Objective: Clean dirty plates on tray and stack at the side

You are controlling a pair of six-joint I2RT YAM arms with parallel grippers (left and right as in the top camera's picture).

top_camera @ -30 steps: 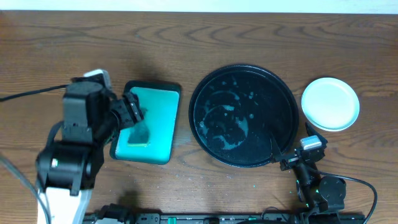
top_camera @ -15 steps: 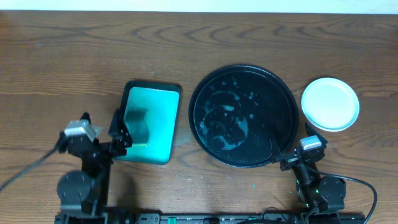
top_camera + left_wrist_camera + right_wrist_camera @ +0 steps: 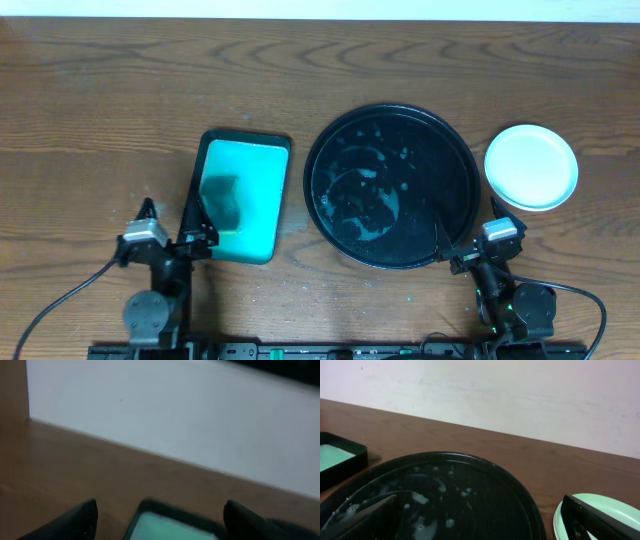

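**Left arm parks itself; no plates left on the tray**

Your left arm is pulling back from above the rectangular teal tray (image 3: 262,165) to its rest pose. The left gripper (image 3: 197,240) is now well to the left of the black tray (image 3: 420,210), toward the near edge of the table. Its fingers are spread and hold nothing. The right gripper (image 3: 458,262) has not moved. It rests just at the black tray's near-right rim, fingers also apart and empty.

The black tray holds no plates, only pale smears and droplets across its floor. The plates (image 3: 531,166) sit stacked just right of the black tray, clear of its rim. The top one looks white from above, and the right wrist view shows a mint edge. You cannot count the stack from here. Left of the black tray, the teal tray holds a green sponge (image 3: 221,205) in its near half.

With both arms empty-handed, the job looks done.
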